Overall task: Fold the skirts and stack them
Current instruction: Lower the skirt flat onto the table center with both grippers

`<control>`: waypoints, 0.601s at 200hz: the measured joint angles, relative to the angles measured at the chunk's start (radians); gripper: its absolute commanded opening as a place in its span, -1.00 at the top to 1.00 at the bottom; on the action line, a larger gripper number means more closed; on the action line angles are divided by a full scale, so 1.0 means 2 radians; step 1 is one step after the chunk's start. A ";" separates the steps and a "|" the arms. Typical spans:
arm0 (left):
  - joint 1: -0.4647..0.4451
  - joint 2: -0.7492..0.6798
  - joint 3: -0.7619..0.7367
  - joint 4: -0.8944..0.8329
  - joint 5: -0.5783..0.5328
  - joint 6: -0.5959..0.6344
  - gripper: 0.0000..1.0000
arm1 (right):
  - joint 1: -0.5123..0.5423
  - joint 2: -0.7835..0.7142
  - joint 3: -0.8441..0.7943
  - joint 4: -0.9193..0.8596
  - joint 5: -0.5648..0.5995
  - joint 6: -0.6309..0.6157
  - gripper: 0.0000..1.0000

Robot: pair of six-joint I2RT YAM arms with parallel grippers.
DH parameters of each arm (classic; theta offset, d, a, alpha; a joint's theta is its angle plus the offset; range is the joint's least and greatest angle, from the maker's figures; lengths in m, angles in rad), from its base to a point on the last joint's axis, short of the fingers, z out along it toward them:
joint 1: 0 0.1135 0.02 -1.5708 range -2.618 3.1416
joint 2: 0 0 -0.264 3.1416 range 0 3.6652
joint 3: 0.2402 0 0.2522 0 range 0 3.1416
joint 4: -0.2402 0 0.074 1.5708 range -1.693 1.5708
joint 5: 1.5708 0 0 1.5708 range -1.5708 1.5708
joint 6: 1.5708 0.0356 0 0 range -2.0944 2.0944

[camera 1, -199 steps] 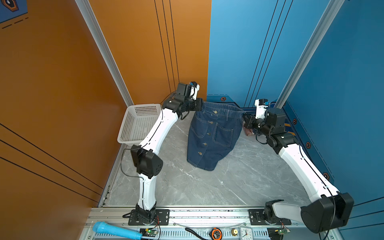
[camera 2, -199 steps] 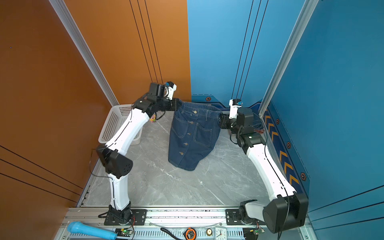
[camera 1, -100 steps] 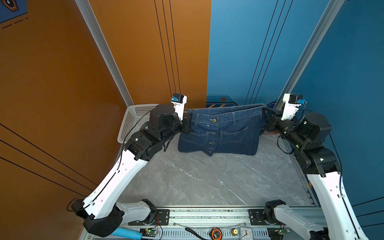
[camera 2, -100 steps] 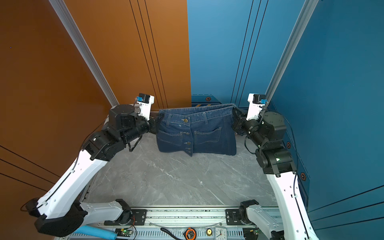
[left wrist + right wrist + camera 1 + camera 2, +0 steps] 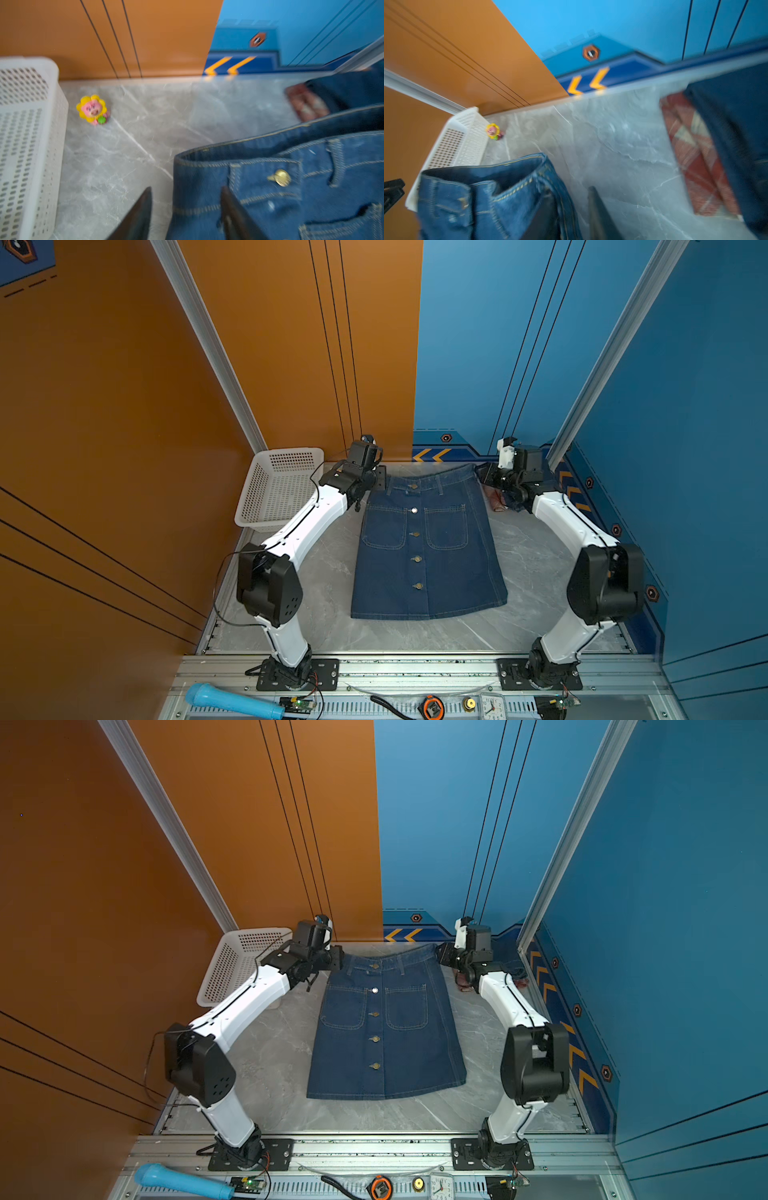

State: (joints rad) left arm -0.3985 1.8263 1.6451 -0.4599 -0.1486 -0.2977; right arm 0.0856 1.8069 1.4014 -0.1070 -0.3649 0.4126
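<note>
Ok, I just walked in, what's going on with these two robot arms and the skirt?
A buttoned denim skirt is coming down spread out onto the table, waistband still in the air toward the far wall. The left gripper and right gripper sit at its two waistband corners, jaws apart, not clamped. No fold is made yet. A plaid skirt and a second denim skirt lie heaped by the right arm.

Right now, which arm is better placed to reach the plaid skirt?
Right. The plaid skirt lies at the far right, beside the right claw, partly under the other denim skirt. The left claw sits across the spread buttoned skirt.
</note>
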 measured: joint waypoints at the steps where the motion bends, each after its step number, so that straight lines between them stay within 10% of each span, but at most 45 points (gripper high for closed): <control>1: 0.001 0.002 0.000 0.000 0.000 -0.001 -0.53 | 0.000 0.004 0.000 0.000 0.000 0.001 -0.67; 120: 0.010 0.064 0.008 -0.031 -0.001 -0.009 -0.69 | 0.041 0.049 0.021 -0.099 0.107 -0.052 -0.46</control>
State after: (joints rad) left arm -0.3782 1.9545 1.6619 -0.5224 -0.1497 -0.3149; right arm 0.1673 1.9057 1.4441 -0.3042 -0.1513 0.3092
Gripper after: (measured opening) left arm 0.844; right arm 0.755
